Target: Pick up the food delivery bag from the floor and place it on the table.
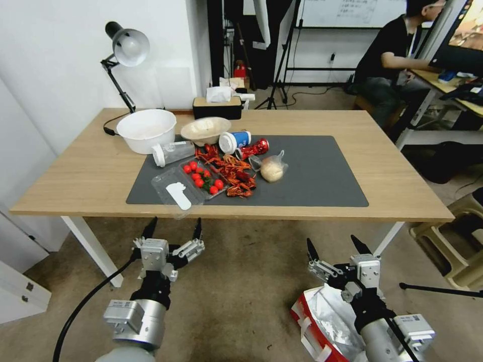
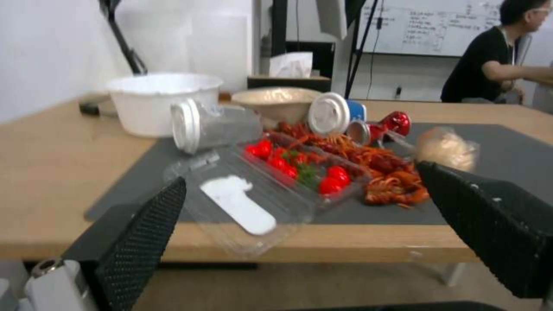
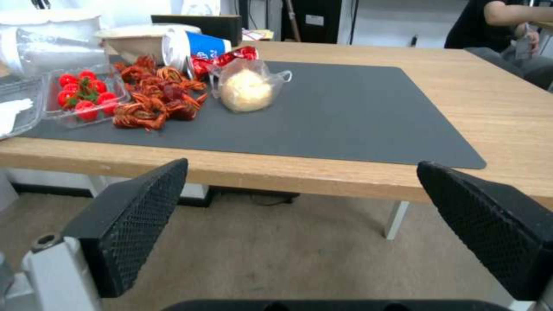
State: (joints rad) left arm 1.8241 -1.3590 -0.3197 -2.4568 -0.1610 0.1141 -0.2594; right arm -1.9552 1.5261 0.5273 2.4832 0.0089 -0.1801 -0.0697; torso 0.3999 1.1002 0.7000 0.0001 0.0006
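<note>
A: Food delivery bag (image 1: 327, 322), where's it at?

B: On the floor (image 1: 236, 301), lower right of head view, in front of the table (image 1: 90, 171). Lying tilted, mouth up, foil lining showing, red side panel twd the left.

A: OK, go left to right. Left gripper (image 1: 173, 227)?

B: Held in the air in front of the table's near edge, fingers spread wide, nothing betw them. Well apart from the bag. Its wrist cam looks over the clear clamshell box (image 2: 253, 203) w/ cherry tomatoes (image 2: 293, 166), which overhangs the table edge.

A: Table stuff?

B: Dark grey mat (image 1: 312, 176) w/ white bowl (image 1: 146, 129), tipped clear cup (image 1: 172, 152), crayfish pile (image 1: 234, 173), blue-white cup (image 1: 234, 141) on its side, small clear bag w/ a bun (image 1: 272, 168). Right half of mat is bare.

A: Right gripper (image 1: 336, 246)?

B: Also open, empty, fingers pointing twd the table. Bag lies just under and behind it, beneath the wrist and forearm; can't tell if arm touches the bag. Fingertips are past the bag's upper edge, not on it.
</note>
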